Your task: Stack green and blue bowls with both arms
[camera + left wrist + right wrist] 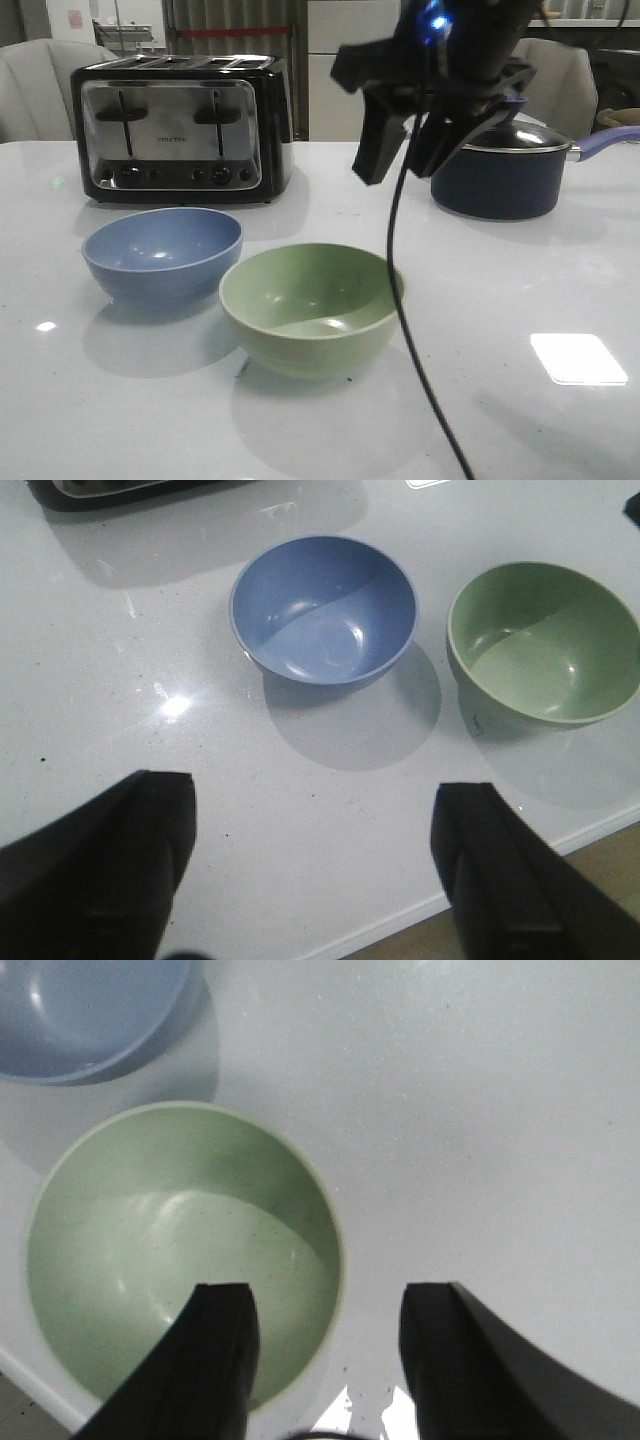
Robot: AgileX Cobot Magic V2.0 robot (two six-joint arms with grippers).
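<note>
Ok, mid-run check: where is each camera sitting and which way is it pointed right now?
Front view: looks forward over the table at blue bowl, green bowl, toaster and saucepan; right gripper hangs open above.
Left wrist view: looks down at both bowls side by side; left gripper open at the edge.
Right wrist view: looks straight down onto the green bowl's rim, open fingers straddling it.
Shared: all three show both bowls, unstacked.

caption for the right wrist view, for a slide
Open right gripper poised above the rim of the empty green bowl, with the blue bowl just beyond it on the white table.
</note>
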